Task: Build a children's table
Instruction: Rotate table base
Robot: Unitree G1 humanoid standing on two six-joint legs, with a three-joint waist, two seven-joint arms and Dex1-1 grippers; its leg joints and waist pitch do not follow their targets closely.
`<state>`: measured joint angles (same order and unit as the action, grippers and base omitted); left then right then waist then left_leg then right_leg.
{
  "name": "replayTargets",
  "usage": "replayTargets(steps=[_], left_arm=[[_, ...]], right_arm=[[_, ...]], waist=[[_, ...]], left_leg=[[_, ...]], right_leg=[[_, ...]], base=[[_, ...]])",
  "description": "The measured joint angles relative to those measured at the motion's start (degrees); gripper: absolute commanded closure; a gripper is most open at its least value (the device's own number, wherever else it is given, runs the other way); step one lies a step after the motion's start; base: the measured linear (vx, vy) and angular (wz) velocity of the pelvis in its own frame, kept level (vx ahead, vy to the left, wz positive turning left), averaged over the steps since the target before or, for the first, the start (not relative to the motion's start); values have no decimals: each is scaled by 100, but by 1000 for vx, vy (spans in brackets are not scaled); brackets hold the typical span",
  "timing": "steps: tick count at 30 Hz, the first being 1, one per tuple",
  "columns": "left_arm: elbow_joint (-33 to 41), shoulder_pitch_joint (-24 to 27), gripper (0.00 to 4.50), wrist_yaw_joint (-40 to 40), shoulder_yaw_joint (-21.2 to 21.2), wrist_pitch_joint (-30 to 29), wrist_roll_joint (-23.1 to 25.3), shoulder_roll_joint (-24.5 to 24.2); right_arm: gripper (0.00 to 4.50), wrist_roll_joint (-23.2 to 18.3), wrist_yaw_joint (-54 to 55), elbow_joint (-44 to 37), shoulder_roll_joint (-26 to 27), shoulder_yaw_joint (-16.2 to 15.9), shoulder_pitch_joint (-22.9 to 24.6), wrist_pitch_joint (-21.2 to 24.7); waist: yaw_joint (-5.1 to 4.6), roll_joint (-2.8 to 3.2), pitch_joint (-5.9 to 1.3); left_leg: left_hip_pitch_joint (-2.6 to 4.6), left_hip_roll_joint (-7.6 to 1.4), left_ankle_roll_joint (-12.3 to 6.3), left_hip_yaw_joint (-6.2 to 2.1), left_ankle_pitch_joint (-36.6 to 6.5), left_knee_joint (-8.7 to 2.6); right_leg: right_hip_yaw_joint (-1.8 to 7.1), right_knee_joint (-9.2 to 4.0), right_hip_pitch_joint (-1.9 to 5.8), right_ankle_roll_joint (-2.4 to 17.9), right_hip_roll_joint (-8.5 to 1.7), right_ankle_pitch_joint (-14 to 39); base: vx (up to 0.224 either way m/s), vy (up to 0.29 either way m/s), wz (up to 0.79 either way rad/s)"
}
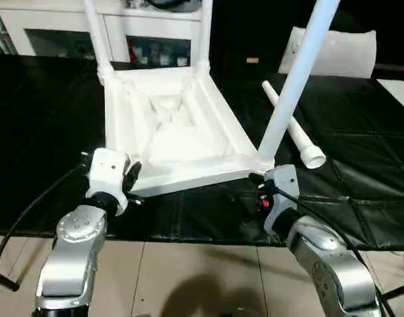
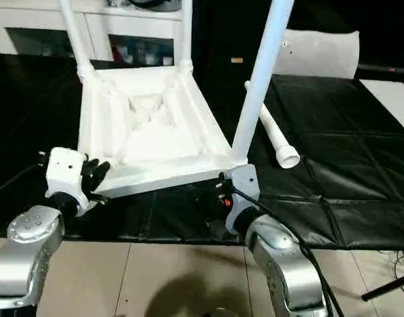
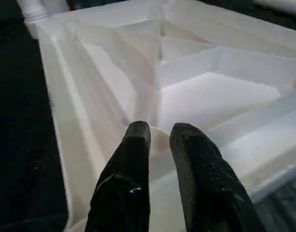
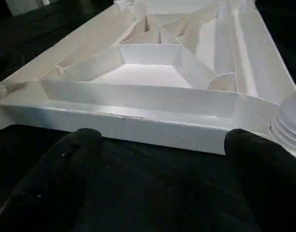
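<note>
The white plastic square tabletop [image 1: 179,135] is seen upside down on the black mat [image 1: 50,125], ribbed underside up, three white tubular legs standing in corner sockets. The fourth white tapered leg [image 1: 293,135] is left lying loose on the mat just beside it. The left gripper [image 3: 160,145] is held nearly closed over the near-left rim, nothing visibly clamped. The right gripper [image 4: 160,159] is spread wide before the near rim. Risk is judged here: a nudge at the near-right leg [image 1: 298,79] could unseat it, or the tabletop could be slid away.
</note>
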<state>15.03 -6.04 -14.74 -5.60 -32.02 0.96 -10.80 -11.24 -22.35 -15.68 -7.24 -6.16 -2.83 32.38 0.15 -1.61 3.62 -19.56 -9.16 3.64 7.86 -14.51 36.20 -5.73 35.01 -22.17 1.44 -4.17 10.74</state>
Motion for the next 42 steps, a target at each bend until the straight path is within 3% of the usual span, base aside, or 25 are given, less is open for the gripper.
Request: replayTargets(steps=[3, 7, 19, 21, 23, 25, 29, 33, 34, 35, 36, 37, 40, 42], left_arm=[[66, -2, 336, 29, -51, 92, -60, 62], [413, 356, 336, 58, -84, 161, -281, 248], [1061, 956, 336, 27, -327, 419, -586, 257], [1151, 1037, 336, 51, -313, 419, -588, 267], [1174, 1100, 336, 54, -293, 421, -587, 287], [1205, 1205, 317, 55, -285, 441, -585, 270], [1221, 1232, 291, 57, -240, 450, -587, 271], [1225, 1232, 248, 66, -229, 455, -589, 270], [1223, 1248, 243, 77, -231, 461, -587, 260], [1226, 1256, 237, 101, -245, 467, -586, 241], [1226, 1250, 227, 124, -260, 477, -586, 229], [1240, 1243, 227, 127, -246, 488, -586, 233], [1279, 1237, 204, 123, -132, 491, -604, 252], [1280, 1252, 190, 126, -144, 492, -613, 243]], right_arm=[[0, -8, 20, -9, -3, -3, -3, -5], [0, 16, 62, -47, 18, -44, 88, -179], [0, -75, 186, -608, 76, 13, 774, -401], [0, -100, 184, -656, 67, 14, 798, -426], [0, -141, 182, -657, 49, 14, 855, -435], [0, -150, 170, -657, 35, 6, 876, -462], [0, -160, 122, -649, 31, 0, 855, -527], [0, -178, 64, -636, 1, -6, 744, -537], [0, -193, 62, -603, -14, -29, 733, -535], [0, -215, 60, -589, -9, -63, 718, -535], [0, -217, 54, -582, -19, -76, 719, -538], [0, -215, 50, -551, -50, -64, 724, -555], [0, -213, 13, -448, -101, -37, 733, -596], [0, -214, -26, -430, -85, -51, 732, -627]], waist=[[8, -11, -6], [3, -89, -47], [9, -204, -75], [5, -219, -68], [-5, -220, -53], [-17, -206, -46], [-24, -238, -60], [-1, -247, -82], [10, -264, -88], [5, -276, -98], [9, -304, -108], [19, -287, -125], [43, -261, -135], [72, -258, -139]], left_leg=[[-10, -11, -26, 20, 16, -20], [-50, -16, -29, 38, 18, -27], [-31, -24, 15, 53, 2, -30], [31, -23, 17, 53, 0, -53], [150, -36, 39, 46, -21, -81], [198, -74, 51, 37, -30, -113], [253, -69, 54, 58, -58, -174], [256, -72, 51, 65, -113, -192], [374, -98, 76, 179, -147, -233], [431, -101, 85, 218, -173, -245], [444, -93, 85, 258, -200, -253], [440, -86, 43, 231, -222, -227], [411, -97, -54, 166, -313, -129], [410, -124, 5, 160, -356, -124]], right_leg=[[1, -1, -20, 18, 6, 12], [6, 0, -69, 23, 7, 16], [11, -4, -57, -21, 7, 40], [9, -17, -15, -28, 10, 46], [-5, -68, 82, -36, 34, 70], [-15, -160, 162, -34, 82, 73], [-3, -206, 241, -31, 86, 77], [-3, -196, 244, -4, 89, 134], [59, -164, 220, 54, 101, 157], [96, -118, 235, 82, 106, 203], [145, -65, 240, 98, 110, 251], [165, -52, 263, 71, 126, 297], [164, -93, 319, 70, 180, 338], [146, -89, 322, 110, 184, 378]], base=[[0, 0, 0], [0, 0, 0], [0, 0, 0], [0, 0, 0], [0, 0, 0], [52, 3, -4], [13, 1, 0], [79, 1, -3], [106, 2, -13], [126, 0, -26], [71, -3, -13], [71, -3, -13], [69, 7, 0], [110, 34, 4]])
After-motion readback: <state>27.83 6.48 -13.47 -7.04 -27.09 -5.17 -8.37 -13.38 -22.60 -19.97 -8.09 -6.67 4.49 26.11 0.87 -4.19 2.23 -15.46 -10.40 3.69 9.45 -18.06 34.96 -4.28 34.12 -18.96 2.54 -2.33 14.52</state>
